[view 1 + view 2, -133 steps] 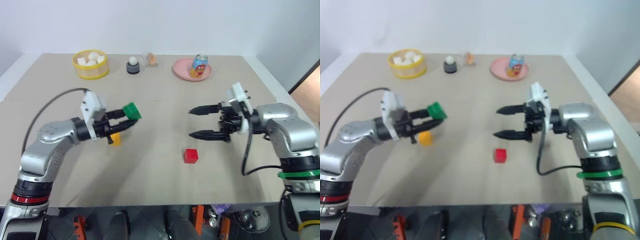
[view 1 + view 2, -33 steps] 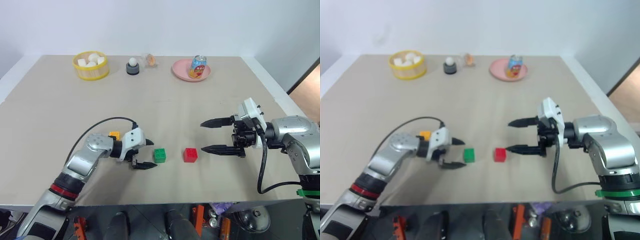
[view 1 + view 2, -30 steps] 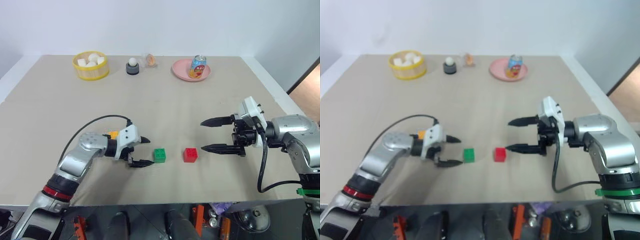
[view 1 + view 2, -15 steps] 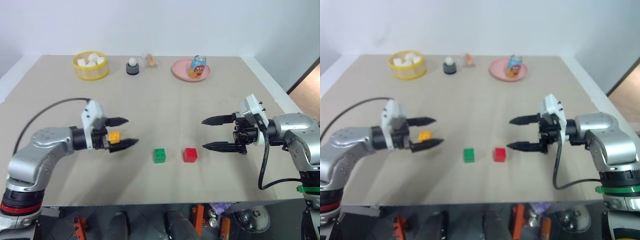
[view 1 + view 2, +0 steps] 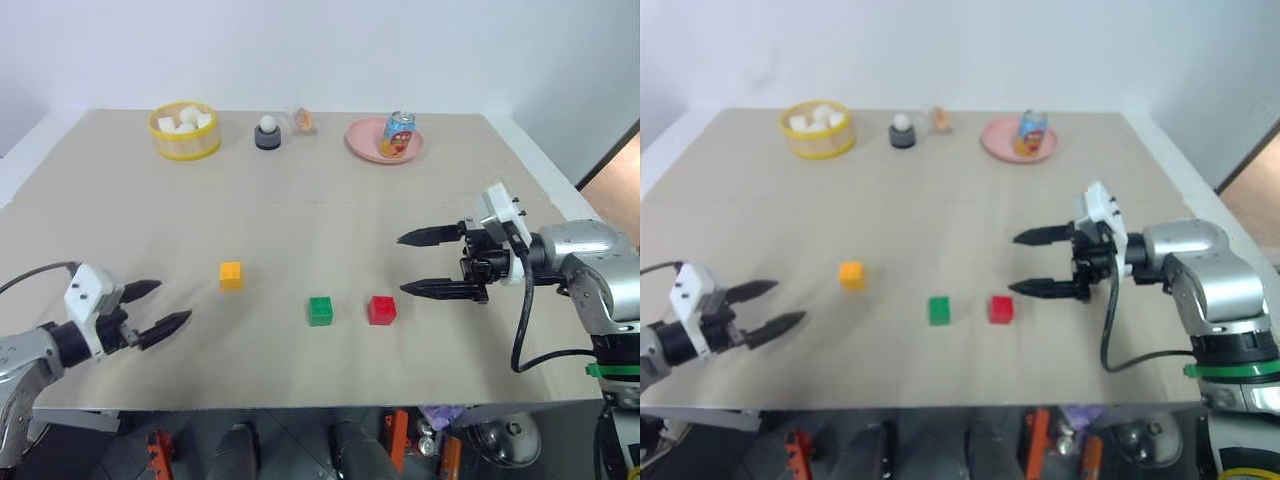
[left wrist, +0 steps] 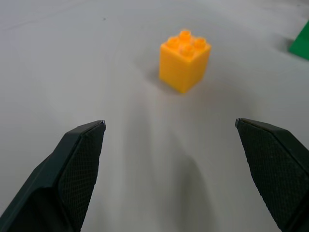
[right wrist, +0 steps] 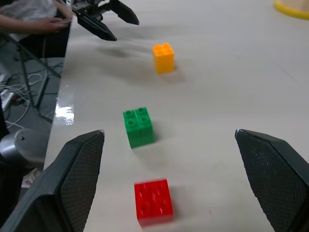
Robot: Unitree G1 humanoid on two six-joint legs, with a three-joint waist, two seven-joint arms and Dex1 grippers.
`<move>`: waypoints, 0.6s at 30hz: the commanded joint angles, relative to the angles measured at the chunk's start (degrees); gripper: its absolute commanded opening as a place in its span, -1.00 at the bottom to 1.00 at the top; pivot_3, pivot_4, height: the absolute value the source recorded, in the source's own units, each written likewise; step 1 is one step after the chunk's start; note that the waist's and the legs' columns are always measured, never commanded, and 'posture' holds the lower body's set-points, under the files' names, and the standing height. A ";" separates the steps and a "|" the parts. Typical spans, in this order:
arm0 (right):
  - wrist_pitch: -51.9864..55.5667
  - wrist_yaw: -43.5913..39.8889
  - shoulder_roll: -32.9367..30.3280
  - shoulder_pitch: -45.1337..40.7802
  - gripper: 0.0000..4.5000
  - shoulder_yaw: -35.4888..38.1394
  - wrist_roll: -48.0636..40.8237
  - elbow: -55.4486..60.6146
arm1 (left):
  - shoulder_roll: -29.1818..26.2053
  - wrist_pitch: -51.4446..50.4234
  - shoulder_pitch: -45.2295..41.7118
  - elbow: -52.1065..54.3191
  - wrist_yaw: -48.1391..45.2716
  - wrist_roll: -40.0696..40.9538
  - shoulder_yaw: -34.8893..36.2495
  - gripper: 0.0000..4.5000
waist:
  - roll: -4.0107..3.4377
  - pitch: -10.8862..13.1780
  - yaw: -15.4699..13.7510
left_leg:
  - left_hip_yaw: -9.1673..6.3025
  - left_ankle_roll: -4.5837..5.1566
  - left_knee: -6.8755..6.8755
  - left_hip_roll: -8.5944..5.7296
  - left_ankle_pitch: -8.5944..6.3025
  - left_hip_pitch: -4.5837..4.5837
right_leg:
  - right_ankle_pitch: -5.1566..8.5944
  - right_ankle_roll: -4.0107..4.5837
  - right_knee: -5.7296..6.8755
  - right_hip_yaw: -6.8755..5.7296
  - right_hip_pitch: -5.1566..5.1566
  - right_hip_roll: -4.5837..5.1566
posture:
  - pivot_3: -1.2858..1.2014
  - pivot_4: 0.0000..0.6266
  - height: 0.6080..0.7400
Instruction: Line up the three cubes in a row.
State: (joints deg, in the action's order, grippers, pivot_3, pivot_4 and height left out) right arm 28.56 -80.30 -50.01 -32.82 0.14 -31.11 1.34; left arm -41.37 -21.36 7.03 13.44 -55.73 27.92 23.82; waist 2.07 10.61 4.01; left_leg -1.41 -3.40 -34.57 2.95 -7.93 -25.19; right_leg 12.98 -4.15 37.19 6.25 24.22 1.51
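Three studded cubes lie on the tan table (image 5: 330, 210). The green cube (image 5: 320, 310) and the red cube (image 5: 381, 309) sit side by side near the front edge. The yellow-orange cube (image 5: 231, 274) rests apart, further left and a little further back; it also shows in the left wrist view (image 6: 185, 60). My left gripper (image 5: 158, 309) hangs open at the far left front of the table, empty, well clear of the yellow-orange cube. My right gripper (image 5: 418, 263) stands open and empty just right of the red cube (image 7: 153, 201).
Along the back edge stand a yellow basket (image 5: 183, 130) of white chunks, a dark holder with a white ball (image 5: 267, 132), a small wrapped item (image 5: 303, 120) and a pink plate (image 5: 366, 139) bearing a can (image 5: 397, 133). A person's arm (image 7: 34, 19) shows beyond the table's left side.
My left arm has swung away to the left and back toward the table's front corner, leaving the yellow-orange cube uncovered. The right gripper and the red and yellow-orange cubes have stayed put; the green cube, earlier held in my left gripper, now sits beside the red one.
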 commanded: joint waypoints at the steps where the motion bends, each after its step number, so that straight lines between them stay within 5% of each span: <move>1: -0.91 -0.67 -0.01 -1.68 1.00 0.67 0.01 -0.24 | 0.41 4.28 -0.80 -0.77 -1.08 0.21 0.12 0.98 | 0.00 0.00 -0.05 | 0.08 -0.01 0.00 -0.01 -0.01 0.00 | 0.00 0.00 -0.04 0.00 0.00 0.07 | 0.03 -0.52 1.00; 18: -0.47 -0.22 0.46 -0.94 1.00 1.17 0.19 0.86 | 2.25 9.71 -14.44 -13.80 -1.78 -5.62 -12.73 0.98 | -0.01 0.00 0.12 | 0.28 0.04 0.17 0.24 0.00 -0.05 | -0.02 0.00 0.06 0.02 -0.02 -0.15 | 0.03 -0.52 1.00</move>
State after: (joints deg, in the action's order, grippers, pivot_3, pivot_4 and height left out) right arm 28.15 -80.72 -48.83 -33.73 -0.19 -30.19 0.39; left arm -38.72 -12.80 -6.65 0.05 -57.63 22.44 10.97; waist 2.06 10.61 4.13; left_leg -1.11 -3.36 -34.41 3.19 -7.92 -25.24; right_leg 12.96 -4.15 37.25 6.28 24.19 1.36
